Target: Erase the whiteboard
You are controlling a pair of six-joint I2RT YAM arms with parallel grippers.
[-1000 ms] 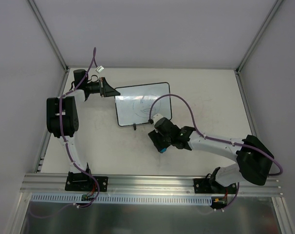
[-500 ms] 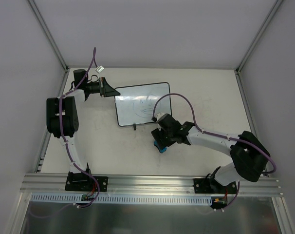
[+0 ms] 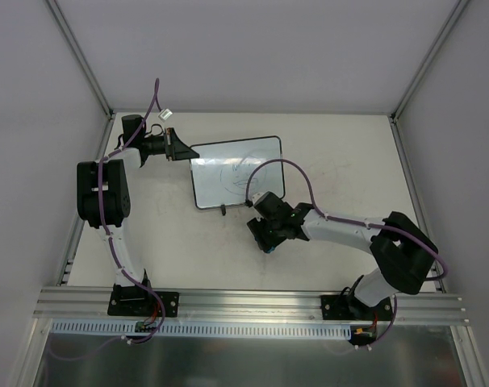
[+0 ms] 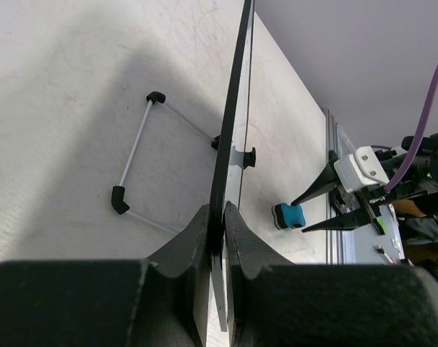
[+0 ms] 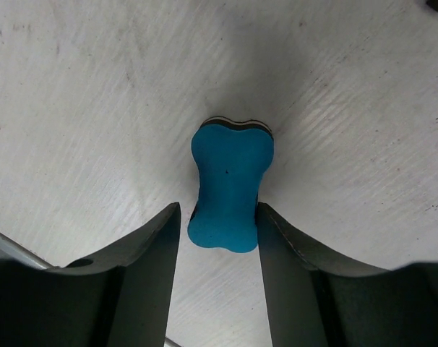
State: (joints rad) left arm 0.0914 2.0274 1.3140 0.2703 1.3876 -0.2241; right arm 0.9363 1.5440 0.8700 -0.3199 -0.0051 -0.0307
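The left gripper [image 4: 216, 214] pinches the whiteboard [image 3: 232, 167] by its edge, steadying it. The right gripper [image 5: 219, 211], jaws apart, straddles the blue eraser [image 5: 230, 189], ready to grasp.

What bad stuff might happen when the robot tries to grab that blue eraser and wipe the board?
Two things, maybe. The right gripper is open, with the blue eraser just between its fingertip ends and nearer one finger, so closing might twist it or pop it out. The left gripper pinches only the thin edge of the whiteboard, so hard wiping might make it swing or slip.
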